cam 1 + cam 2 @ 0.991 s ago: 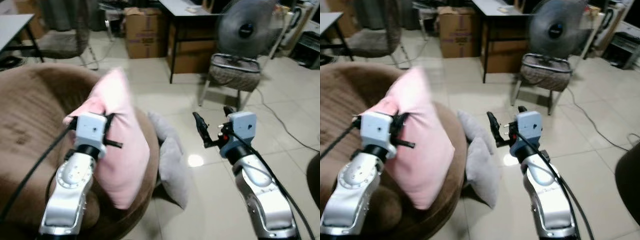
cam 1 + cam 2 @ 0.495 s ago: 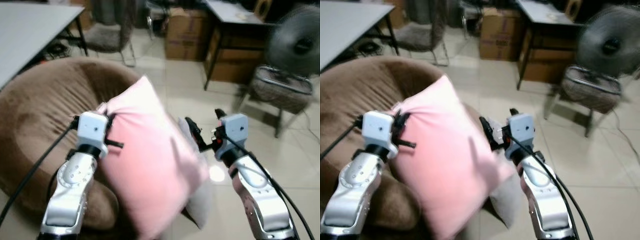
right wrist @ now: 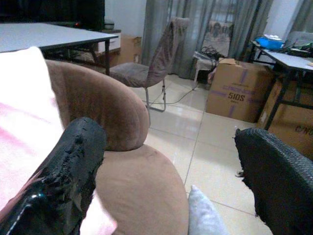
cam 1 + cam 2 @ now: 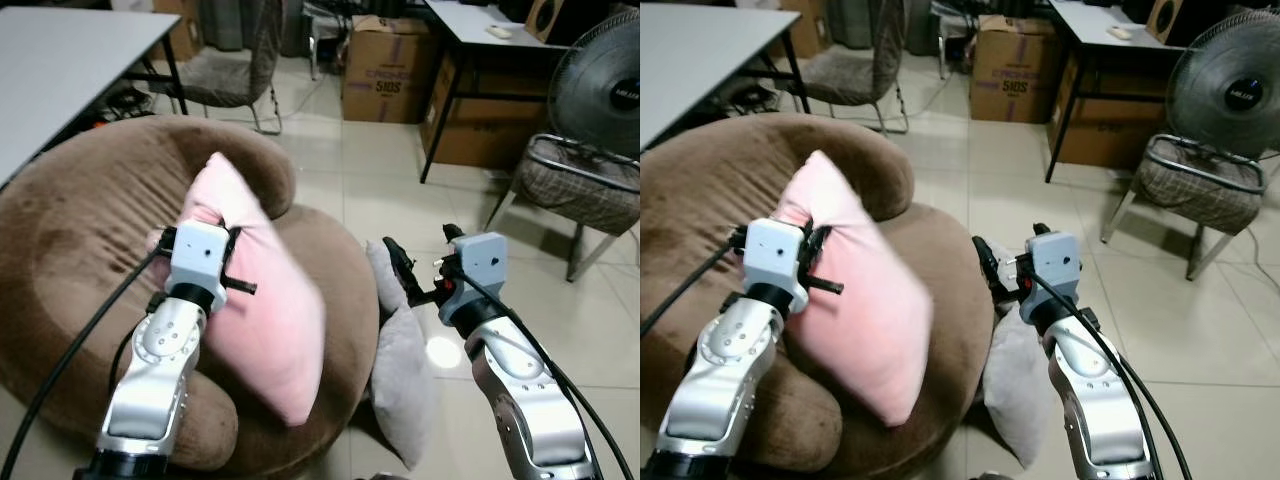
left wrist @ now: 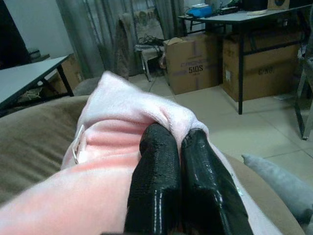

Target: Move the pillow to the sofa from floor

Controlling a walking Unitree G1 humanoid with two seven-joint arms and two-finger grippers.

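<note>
Left gripper [image 5: 168, 147]: fingers pinched together on a fold at the upper corner of the pink pillow [image 4: 265, 300], holding it up off the floor and over the brown sofa [image 4: 80, 220] (a round, beanbag-like seat). The pillow hangs tilted from the grip, its lower corner down near the sofa's front lobe; whether it touches the cushion there cannot be told.

Right gripper [image 4: 405, 275]: fingers spread wide apart, holding nothing, raised just beside the sofa's right edge and above a grey cushion [image 4: 400, 370].

Grey cushion: on the tiled floor [image 4: 380, 190], leaning against the sofa's right side, untouched.

Beyond: a mesh chair [image 4: 575, 185] and a fan [image 4: 605, 90] to the right; cardboard boxes [image 4: 385, 70] under and beside a dark desk [image 4: 480, 30]; a second chair [image 4: 225, 70] and a grey table [image 4: 60, 60] to the left.

Status, as judged: lift and carry are done, with the pillow over the sofa. Left to do: lower it onto the seat and open the left fingers.
</note>
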